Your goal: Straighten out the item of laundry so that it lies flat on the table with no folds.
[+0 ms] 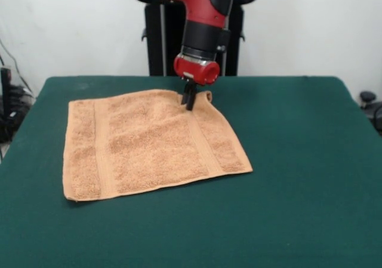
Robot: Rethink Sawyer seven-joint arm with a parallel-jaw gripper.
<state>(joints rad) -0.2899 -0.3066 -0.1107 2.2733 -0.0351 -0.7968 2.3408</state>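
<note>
- The gripper (190, 102) is at the far edge of the towel (149, 142), close to its far right corner as the front view shows it.
- The dark fingers point down at a slant and their tips touch the towel, or sit right at its edge.
- The fingers look close together, but they are small and dark here, so I cannot tell if they pinch the cloth or just rest on it.
- Just beside the fingers, the far right corner of the towel is a little bit lifted and curled up.
- Above the fingers is a round red wrist part, then a black ring, then the big red arm (203, 5) coming down from the top.
- The towel is orange-tan and fluffy. It lies spread out on the table (298, 178), more to the left side of the picture than the right.
- Most of the towel looks flat. It sits a bit crooked, not lined up with the table edges.
- Two flat bands run across the towel, one near its left edge and one near its right edge.
- The table is covered in dark green cloth and is much bigger than the towel.
- Behind the table stands the black pedestal (156, 41) of the robot, in front of a white wall.
</note>
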